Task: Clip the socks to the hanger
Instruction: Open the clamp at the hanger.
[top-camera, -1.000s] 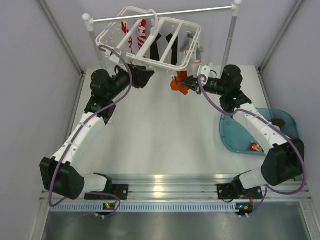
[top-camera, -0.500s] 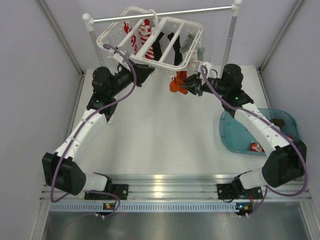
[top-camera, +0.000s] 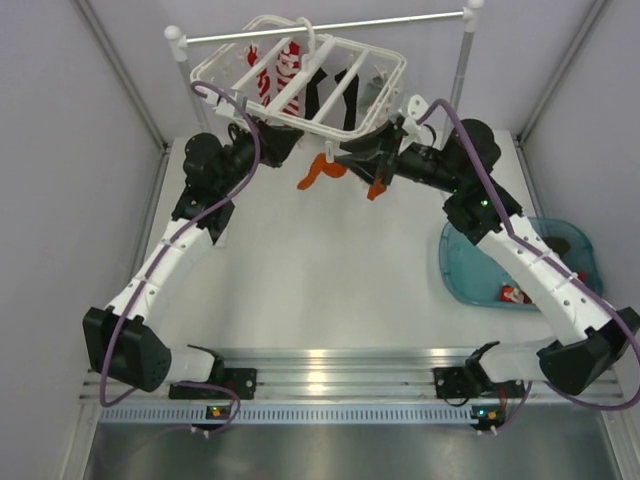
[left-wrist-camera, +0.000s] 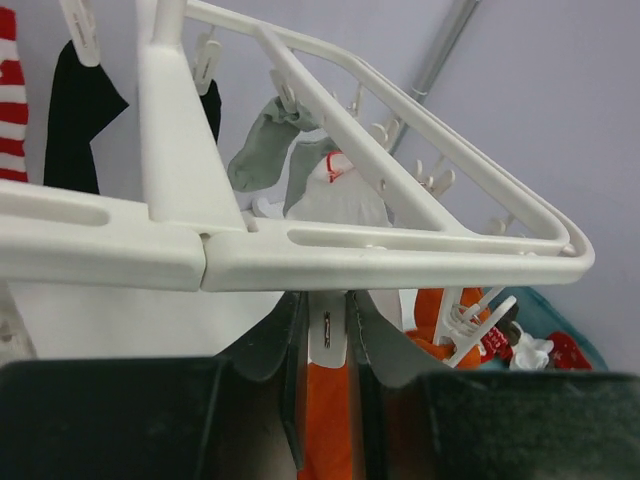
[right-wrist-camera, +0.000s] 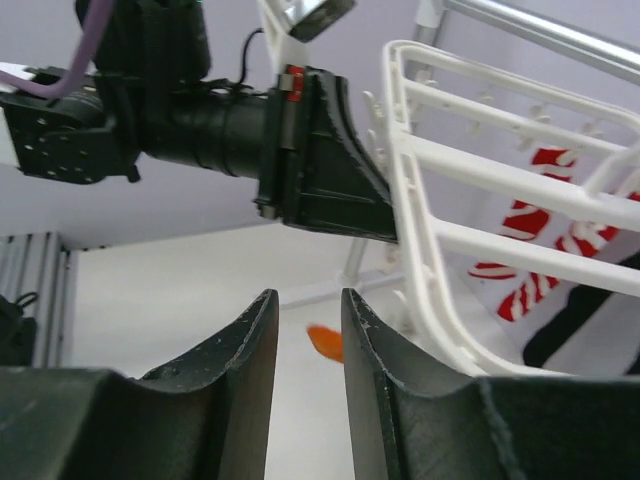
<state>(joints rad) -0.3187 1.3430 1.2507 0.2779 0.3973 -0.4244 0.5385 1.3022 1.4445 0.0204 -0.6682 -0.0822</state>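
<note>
— Where is the orange sock (left-wrist-camera: 325, 420) to be found?

— Directly below the left end effector (left-wrist-camera: 326, 305). It hangs slack between and beneath the fingers, under the near bar of the hanger (left-wrist-camera: 400, 245). A second fold of orange is seen just to the right of that end effector.

— And what is gripped?

— The left end effector is closed to a narrow gap upon a small white clip (left-wrist-camera: 328, 332) with a metal spring, which is pressed from both sides. The right end effector (right-wrist-camera: 308, 298) is opened part way. A bit of orange cloth can be made out through the gap between its fingers in its own view, and from above orange cloth is seen just beneath it. No cloth is held there.

— How is the sock expected to handle?

— It is judged light, soft and limp, so it will be folded or dragged by any pull. It is best taken at the cuff edge, so that a thin, flat hem can be fed up into the clip. The clip is judged stiff and springy. The hanger hangs loose and is likely to be pushed away if pressure is applied off-centre.

— What remains?

— The hem is not seen seated in the clip, so feeding it in is judged the step in hand.
</note>
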